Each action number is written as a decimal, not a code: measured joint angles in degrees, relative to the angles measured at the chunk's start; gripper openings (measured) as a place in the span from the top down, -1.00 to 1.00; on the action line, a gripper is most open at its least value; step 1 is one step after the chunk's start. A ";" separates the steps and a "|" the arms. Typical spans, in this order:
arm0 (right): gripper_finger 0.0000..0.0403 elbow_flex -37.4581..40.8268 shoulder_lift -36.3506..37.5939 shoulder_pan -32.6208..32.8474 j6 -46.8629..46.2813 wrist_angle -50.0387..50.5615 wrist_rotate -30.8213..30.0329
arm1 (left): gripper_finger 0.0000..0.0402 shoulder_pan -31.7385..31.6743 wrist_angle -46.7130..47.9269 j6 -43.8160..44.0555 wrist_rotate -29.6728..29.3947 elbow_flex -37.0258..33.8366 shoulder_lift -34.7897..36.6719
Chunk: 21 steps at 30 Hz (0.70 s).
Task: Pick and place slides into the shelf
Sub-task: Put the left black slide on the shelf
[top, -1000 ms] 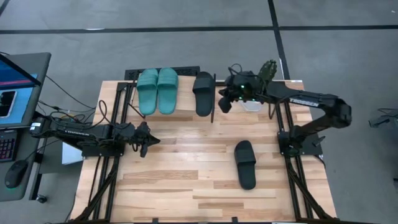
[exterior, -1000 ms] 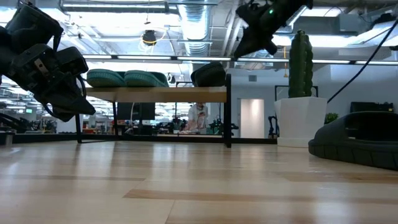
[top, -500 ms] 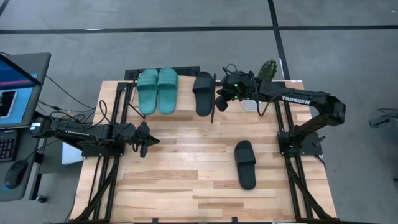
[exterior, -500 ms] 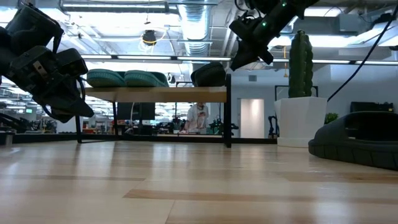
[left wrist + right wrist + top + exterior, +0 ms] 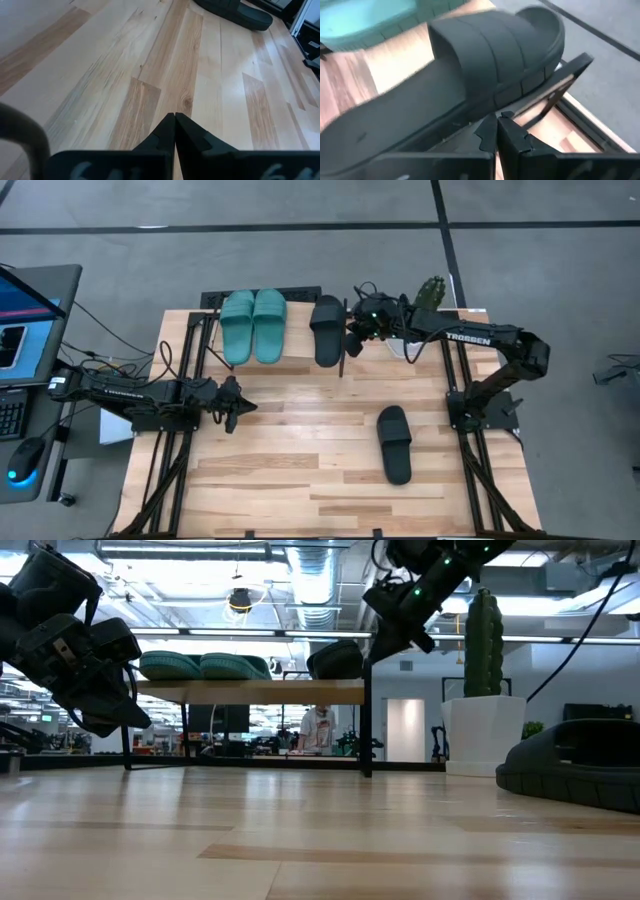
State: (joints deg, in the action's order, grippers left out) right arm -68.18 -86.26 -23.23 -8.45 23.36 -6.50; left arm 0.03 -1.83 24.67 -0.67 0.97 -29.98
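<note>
The shelf stands at the table's far edge; its board also shows in the low view. A teal pair and one black slide lie on it, soles down. The other black slide lies on the table at the near right. My right gripper is shut, just right of the shelf's black slide, which fills the right wrist view. My left gripper is shut and empty over the table's left part. My right gripper's shut fingertips come from the table's right, slanting down, and stand at the right long side of the black slide on the shelf. I cannot tell whether they touch it.
A potted cactus in a white pot stands at the far right, just behind my right arm. The shelf's black end post is under my right gripper. Bare tabletop lies between the arms.
My right gripper has gone toward the table's left edge and a little down, up to the right side of the black slide on the shelf. The slide has stayed where it was.
</note>
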 joint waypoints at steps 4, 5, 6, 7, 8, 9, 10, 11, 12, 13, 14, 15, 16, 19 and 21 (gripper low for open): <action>1.00 0.04 -1.24 -0.19 0.87 -2.43 0.70 | 1.00 -0.02 0.27 -0.02 0.01 0.00 0.00; 1.00 0.04 -1.22 -0.35 0.96 -3.06 1.10 | 1.00 -0.01 0.45 0.00 0.02 0.00 -0.01; 1.00 0.04 -1.20 -0.54 0.99 -3.46 1.59 | 1.00 -0.01 0.61 -0.02 0.03 0.00 -0.02; 1.00 0.04 -1.20 -0.64 1.06 -3.75 1.98 | 1.00 0.00 0.79 -0.02 0.07 0.02 0.00; 1.00 0.04 -1.20 -0.69 1.07 -3.76 2.12 | 1.00 -0.02 0.93 -0.01 0.15 0.04 -0.02; 1.00 0.04 -1.20 -0.71 1.08 -3.78 2.14 | 1.00 -0.02 0.92 -0.02 0.15 0.04 -0.02; 1.00 0.04 -1.20 -0.75 1.12 -3.83 2.14 | 1.00 0.00 0.95 -0.01 0.15 0.04 -0.01; 1.00 0.04 -1.20 -0.93 1.12 -3.83 2.16 | 1.00 0.00 0.99 -0.02 0.15 0.04 -0.01; 1.00 0.02 -1.20 -1.01 1.10 -3.77 2.16 | 1.00 -0.02 1.01 -0.02 0.15 0.04 0.00; 1.00 0.04 -1.20 -1.07 1.09 -3.74 2.16 | 1.00 0.00 1.03 -0.02 0.15 0.04 -0.02; 1.00 0.04 -1.20 -1.26 1.22 -3.78 2.18 | 1.00 0.00 1.06 -0.02 0.15 0.04 -0.02; 1.00 0.04 -1.20 -1.33 1.37 -3.80 2.23 | 1.00 -0.02 1.07 -0.02 0.15 0.04 -0.02; 1.00 0.04 -1.20 -1.36 1.38 -3.84 2.22 | 1.00 -0.01 1.09 -0.02 0.15 0.04 -0.01; 1.00 0.04 -1.20 -1.37 1.40 -4.22 2.23 | 1.00 -0.02 1.15 -0.02 0.13 0.07 -0.02; 1.00 0.04 -1.20 -1.37 1.41 -5.06 2.75 | 1.00 -0.01 1.18 -0.02 0.13 0.07 -0.01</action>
State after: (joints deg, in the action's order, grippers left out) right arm -68.14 -87.46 -24.60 -7.04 18.30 -3.75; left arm 0.03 -0.64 24.64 -0.54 1.04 -29.98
